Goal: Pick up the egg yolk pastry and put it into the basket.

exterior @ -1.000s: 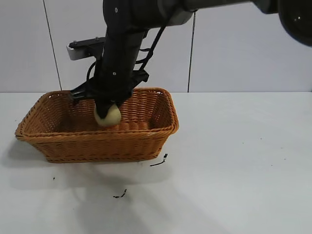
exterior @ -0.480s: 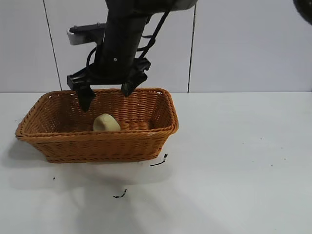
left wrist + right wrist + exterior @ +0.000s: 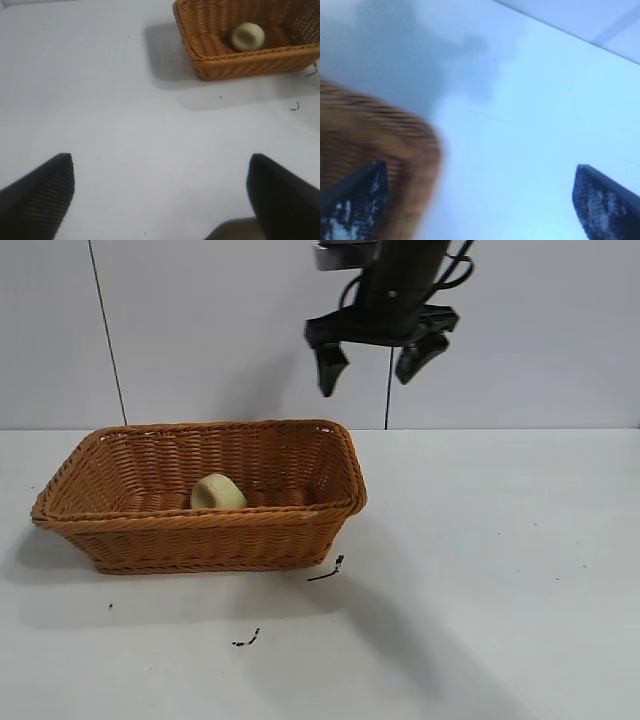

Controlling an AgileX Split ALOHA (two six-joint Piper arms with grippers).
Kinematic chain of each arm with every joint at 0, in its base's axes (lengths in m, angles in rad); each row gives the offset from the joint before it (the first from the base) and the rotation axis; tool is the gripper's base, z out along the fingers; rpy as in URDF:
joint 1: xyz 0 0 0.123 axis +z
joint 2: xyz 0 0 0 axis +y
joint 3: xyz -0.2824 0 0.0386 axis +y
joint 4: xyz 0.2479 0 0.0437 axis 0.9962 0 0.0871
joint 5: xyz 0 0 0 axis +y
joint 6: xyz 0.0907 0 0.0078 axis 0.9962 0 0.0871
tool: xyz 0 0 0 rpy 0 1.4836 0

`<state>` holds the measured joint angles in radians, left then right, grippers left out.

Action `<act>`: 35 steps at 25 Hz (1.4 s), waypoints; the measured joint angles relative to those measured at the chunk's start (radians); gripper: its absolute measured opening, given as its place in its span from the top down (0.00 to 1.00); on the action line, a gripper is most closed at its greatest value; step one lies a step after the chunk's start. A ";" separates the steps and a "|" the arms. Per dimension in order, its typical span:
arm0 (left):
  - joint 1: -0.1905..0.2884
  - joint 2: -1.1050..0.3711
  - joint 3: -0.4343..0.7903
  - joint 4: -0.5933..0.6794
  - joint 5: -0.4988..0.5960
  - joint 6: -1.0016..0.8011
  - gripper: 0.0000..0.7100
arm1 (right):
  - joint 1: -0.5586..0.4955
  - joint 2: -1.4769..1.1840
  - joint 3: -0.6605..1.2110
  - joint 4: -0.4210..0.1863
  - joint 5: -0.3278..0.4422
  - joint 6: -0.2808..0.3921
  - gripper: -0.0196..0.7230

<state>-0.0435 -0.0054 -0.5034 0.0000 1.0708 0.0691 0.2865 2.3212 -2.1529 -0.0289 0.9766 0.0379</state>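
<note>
Where rim hides it, egg yolk pastry (image 3: pixel 218 491) half-seen

Right end effector (image 3: pixel 372 362) raised, fingers spread.

The basket (image 3: pixel 200 530) is woven wicker, orange-brown and rough, with a braided rim; beneath and off to one side of the right gripper (image 3: pixel 375 360), whose black fingers look like matt hard plastic, spread wide. Inside lies the egg yolk pastry (image 3: pixel 218 491), pale cream, matt and smooth. The table (image 3: pixel 500 570) is a smooth, faintly sheened white surface. The left gripper (image 3: pixel 160 195) has dark, finely ribbed finger pads, also spread
</note>
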 joint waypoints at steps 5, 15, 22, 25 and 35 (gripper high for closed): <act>0.000 0.000 0.000 0.000 0.000 0.000 0.02 | -0.148 0.000 0.000 -0.001 0.010 0.000 0.04; 0.000 0.000 0.000 0.000 0.000 0.000 0.02 | -0.242 -0.036 0.000 0.000 0.193 -0.001 0.04; 0.000 0.000 0.000 0.000 0.000 0.000 0.02 | -0.242 -0.106 0.058 0.009 0.233 -0.019 0.04; 0.000 0.000 0.000 0.000 0.000 0.000 0.02 | -0.242 -0.202 0.156 0.010 0.233 -0.019 0.04; 0.000 0.000 0.000 0.000 0.000 0.000 0.02 | -0.242 -0.700 0.749 0.012 0.233 -0.019 0.04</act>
<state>-0.0435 -0.0054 -0.5034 0.0000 1.0708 0.0691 0.0441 1.6210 -1.4036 -0.0170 1.2092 0.0184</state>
